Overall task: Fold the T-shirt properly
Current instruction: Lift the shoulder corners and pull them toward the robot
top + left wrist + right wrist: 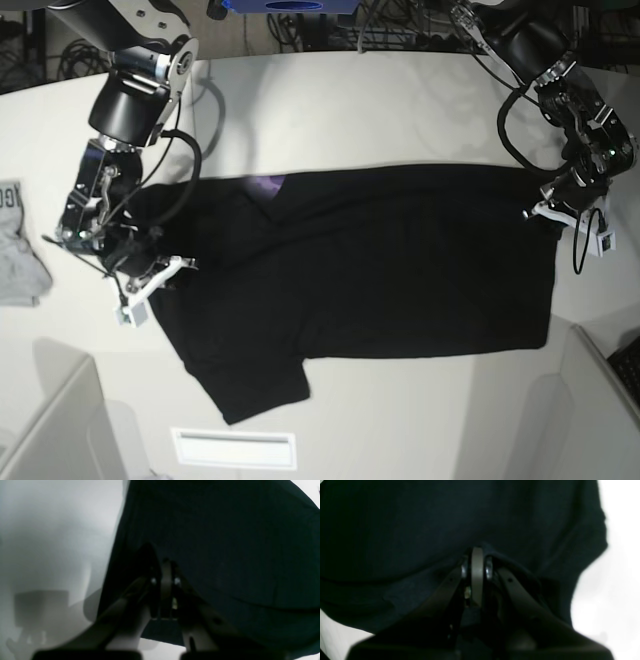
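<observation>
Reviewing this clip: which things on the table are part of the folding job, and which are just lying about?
In the job:
- T-shirt, black, partly lifted off the white table, a bit of purple print showing
- left gripper, shut on the T-shirt's edge
- right gripper, shut on the T-shirt's opposite edge

Lying about:
- light-grey garment at the table's edge, untouched
- cables behind the table

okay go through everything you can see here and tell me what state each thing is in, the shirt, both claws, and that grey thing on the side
T-shirt: partly lifted off the table by both claws, back side up, one sleeve lying out at the near edge, a purple patch showing.
Left claw: shut on the T-shirt's edge.
Right claw: shut on the T-shirt's opposite edge.
Grey garment: crumpled, lying apart from the T-shirt.
</observation>
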